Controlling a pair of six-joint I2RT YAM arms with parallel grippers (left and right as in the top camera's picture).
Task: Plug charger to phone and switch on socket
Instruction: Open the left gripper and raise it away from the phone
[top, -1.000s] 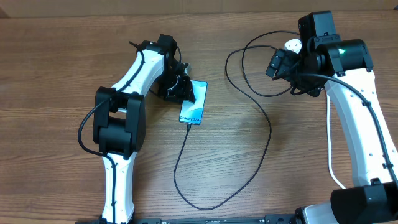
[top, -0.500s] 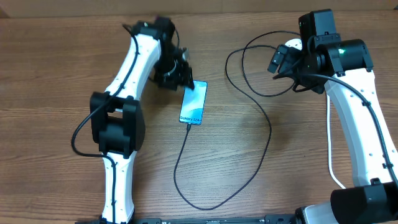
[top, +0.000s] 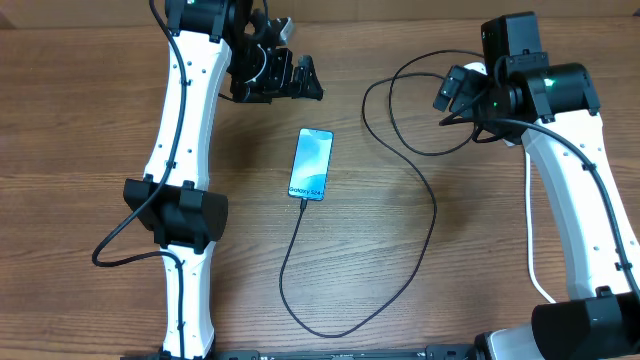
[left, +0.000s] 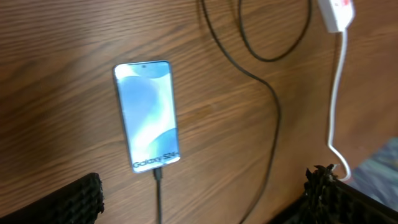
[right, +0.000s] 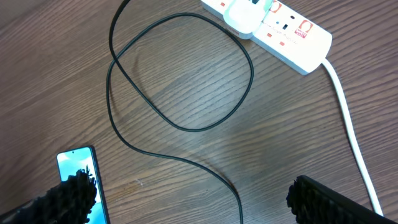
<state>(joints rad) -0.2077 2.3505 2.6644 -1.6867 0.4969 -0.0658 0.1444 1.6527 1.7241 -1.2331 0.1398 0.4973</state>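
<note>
The phone (top: 311, 164) lies flat in mid-table with its blue screen lit. In the left wrist view the phone (left: 148, 115) has the charger connector (left: 157, 177) seated in its lower end. The black charger cable (top: 434, 215) loops toward the front edge, then back up to the right. Its white plug (right: 245, 15) sits in the white socket strip (right: 292, 37), which has red switches. My left gripper (top: 312, 80) hangs open, behind the phone and apart from it. My right gripper (top: 448, 88) is open over the cable loop, left of the socket, holding nothing.
The socket's thick white cord (right: 348, 124) runs toward the front along the right side. In the overhead view my right arm covers most of the strip. Bare wooden table (top: 80, 150) lies left of the phone.
My left gripper has let go near the phone's top end, opened wide and pulled away toward the back of the table. The right gripper has barely moved.
</note>
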